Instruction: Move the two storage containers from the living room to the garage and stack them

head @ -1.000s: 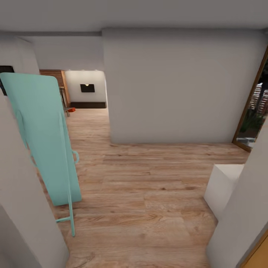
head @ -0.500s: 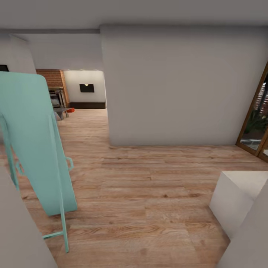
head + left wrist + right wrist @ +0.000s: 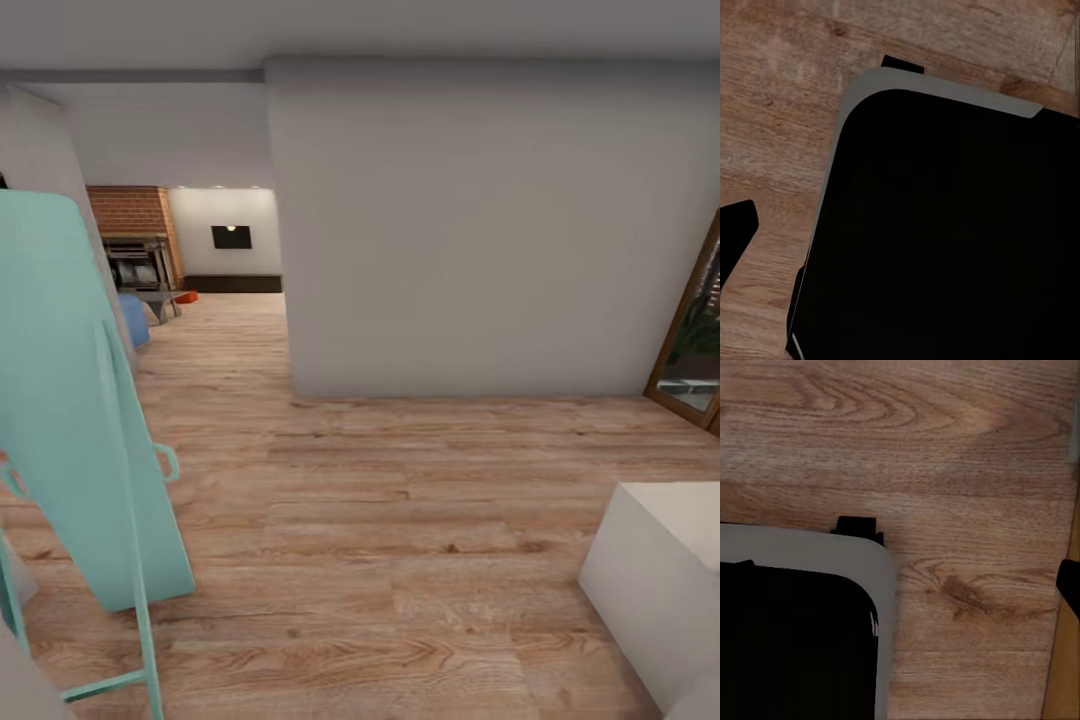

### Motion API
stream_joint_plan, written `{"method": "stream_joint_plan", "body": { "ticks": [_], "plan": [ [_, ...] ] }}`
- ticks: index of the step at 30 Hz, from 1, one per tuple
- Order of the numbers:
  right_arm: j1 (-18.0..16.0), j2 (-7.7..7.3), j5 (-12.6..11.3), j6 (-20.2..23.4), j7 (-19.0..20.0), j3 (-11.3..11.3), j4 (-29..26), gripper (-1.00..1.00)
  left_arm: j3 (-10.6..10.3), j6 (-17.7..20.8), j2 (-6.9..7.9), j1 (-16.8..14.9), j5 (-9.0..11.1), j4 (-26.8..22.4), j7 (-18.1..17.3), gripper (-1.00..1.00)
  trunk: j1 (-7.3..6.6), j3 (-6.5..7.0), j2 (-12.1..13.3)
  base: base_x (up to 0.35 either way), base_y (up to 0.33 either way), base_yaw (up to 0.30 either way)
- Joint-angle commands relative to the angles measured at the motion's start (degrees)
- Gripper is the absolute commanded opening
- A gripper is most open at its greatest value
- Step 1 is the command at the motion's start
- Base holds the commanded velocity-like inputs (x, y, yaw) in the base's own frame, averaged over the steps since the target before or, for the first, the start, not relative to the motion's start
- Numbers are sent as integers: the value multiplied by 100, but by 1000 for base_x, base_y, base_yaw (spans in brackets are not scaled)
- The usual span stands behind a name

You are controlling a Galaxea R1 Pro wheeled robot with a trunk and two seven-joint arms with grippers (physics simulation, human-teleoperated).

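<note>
Where hallway opens: storage container (image 3: 187, 296) beside fireplace (image 3: 138, 256) | tools' state: cannot tell

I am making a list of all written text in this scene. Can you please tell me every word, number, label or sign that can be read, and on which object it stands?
No readable text in these pictures.
Turquoise folded board: plain, no label.
White box: plain, no marking.
Small dark panel on the far wall: too small to tell if it carries any writing.
</note>
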Motion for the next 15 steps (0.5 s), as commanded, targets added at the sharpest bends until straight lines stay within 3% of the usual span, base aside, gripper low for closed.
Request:
{"method": "stream_joint_plan", "body": {
  "ticks": [1,15],
  "plan": [
    [-7,0,-39,-33,15,41,17,100,19,-10,-1,-1,9,-1,1,100,3,-5,-2,326,0,0],
    [-7,0,-39,-33,14,41,16,100,24,-43,-1,-1,10,1,1,100,3,-5,-2,326,0,0]
  ]
}}
